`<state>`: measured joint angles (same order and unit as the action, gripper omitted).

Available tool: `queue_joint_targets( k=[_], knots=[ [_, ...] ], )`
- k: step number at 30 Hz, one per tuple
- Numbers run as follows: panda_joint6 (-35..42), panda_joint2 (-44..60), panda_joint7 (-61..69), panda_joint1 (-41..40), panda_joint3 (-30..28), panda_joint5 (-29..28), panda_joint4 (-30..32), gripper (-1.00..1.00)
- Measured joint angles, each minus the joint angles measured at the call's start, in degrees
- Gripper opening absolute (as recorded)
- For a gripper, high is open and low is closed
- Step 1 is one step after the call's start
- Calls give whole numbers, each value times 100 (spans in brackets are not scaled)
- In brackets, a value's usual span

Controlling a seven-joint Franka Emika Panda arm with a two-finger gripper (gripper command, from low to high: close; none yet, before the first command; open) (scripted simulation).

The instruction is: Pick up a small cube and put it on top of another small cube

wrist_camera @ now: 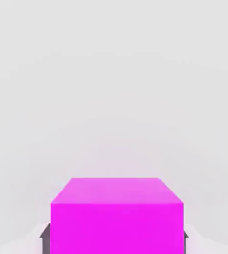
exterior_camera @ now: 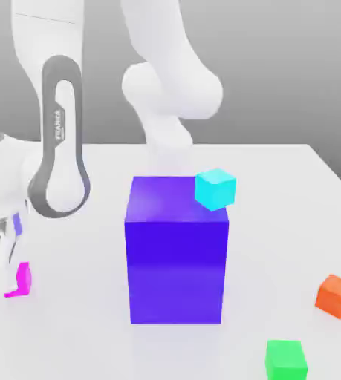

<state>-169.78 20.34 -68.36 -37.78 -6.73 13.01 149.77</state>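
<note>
**Pink cube sits between the fingers on the table**

White table [exterior_camera: 292, 215] under a plain grey background carries everything in this scene. Nearest to the hand camera is the pink cube [wrist_camera: 116, 218], which is very large in the hand view, with a dark finger [wrist_camera: 45, 237] showing at each of its lower sides. From this I judge that the cube lies directly between the jaws and not off to one side. The jaws stand apart by about the width of the cube, but I cannot tell if they already press on it or only stand beside it.

In the exterior view the same pink cube [exterior_camera: 21, 280] rests on the table at the far left of the exterior view, and the gripper [exterior_camera: 1, 256] is low over it, touching or almost touching. The cube has equal sides, so it has no long axis to line up with; only the flat faces matter for the fingers.

Farther along, toward the middle, stands the big purple block [exterior_camera: 177, 252], and the cyan cube [exterior_camera: 215, 188] appears at its upper back corner, toward the exterior view's right. On the exterior view's right are the green cube [exterior_camera: 286, 359] and the orange cube [exterior_camera: 335, 295], both well apart from the gripper.

The next move, in my judgement, is to close firmly and lift straight up.
</note>
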Motion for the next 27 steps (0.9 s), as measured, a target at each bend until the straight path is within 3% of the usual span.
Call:
queue_joint_targets(
  k=[6,24,27],
  knots=[
    [843,-1063,-530,371,-468,-697,213,-100],
    [2125,-874,-1706,3476,2021,-1780,-1203,-100],
    [1935,-390,-2014,4010,2188,-2152,-1502,-100]
  ],
)
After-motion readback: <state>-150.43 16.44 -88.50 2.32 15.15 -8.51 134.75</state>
